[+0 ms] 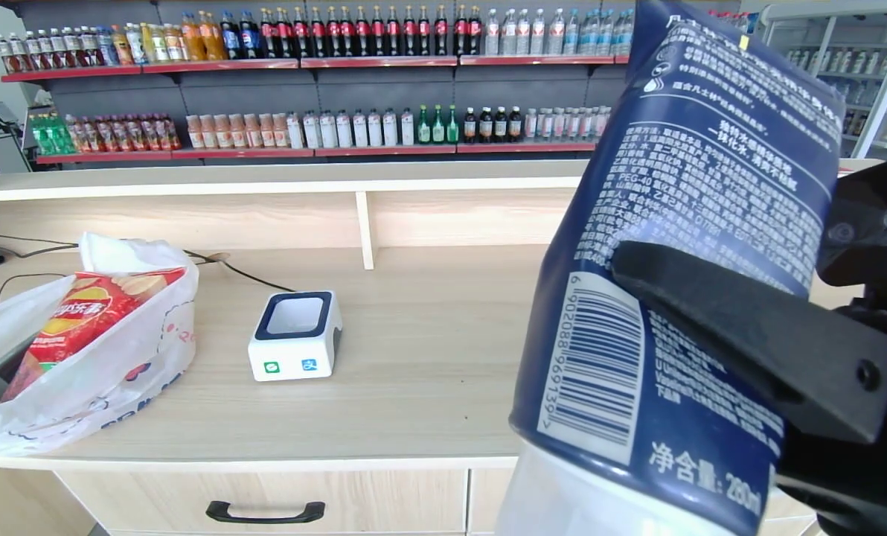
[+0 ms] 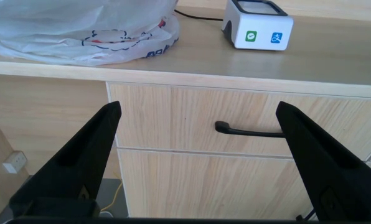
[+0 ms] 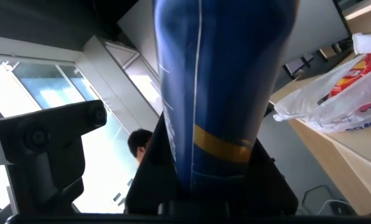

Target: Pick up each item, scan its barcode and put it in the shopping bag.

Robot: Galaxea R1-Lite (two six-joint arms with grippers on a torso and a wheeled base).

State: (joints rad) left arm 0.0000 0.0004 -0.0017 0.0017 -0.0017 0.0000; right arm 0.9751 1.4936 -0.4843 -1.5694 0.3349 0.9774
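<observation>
Two claws, one loaded. Far left of the head view: white bag (image 1: 116,372) slumped on the counter (image 1: 428,372), mouth open, red chips (image 1: 79,320) pack sticking out. Right of it, near but apart, left of centre: white scanner (image 1: 295,336), dark-rimmed window facing up, cable trailing back toward the bag. Lower left, under the counter edge: black handle (image 1: 265,511) on a drawer. Along the top: shelves (image 1: 302,63) of drinks. Across the right side, close to the lens: dark blue bottle (image 1: 681,186), tilted, held up off the counter, barcode (image 1: 592,365) at its lower left facing the camera. Clamped on it, right claw (image 1: 659,283), one black finger (image 1: 771,342) slanting across the label. From the right wrist: bottle (image 3: 223,81) rising out of the grip, gold band round it, bag (image 3: 322,106) and chips (image 3: 360,68) beyond. From the left wrist: left claw (image 2: 198,168) spread wide, holding nothing, level with the drawer fronts, handle (image 2: 248,130) seen through its gap, bag (image 2: 79,31) and scanner (image 2: 260,25) up on the counter (image 2: 335,62).
</observation>
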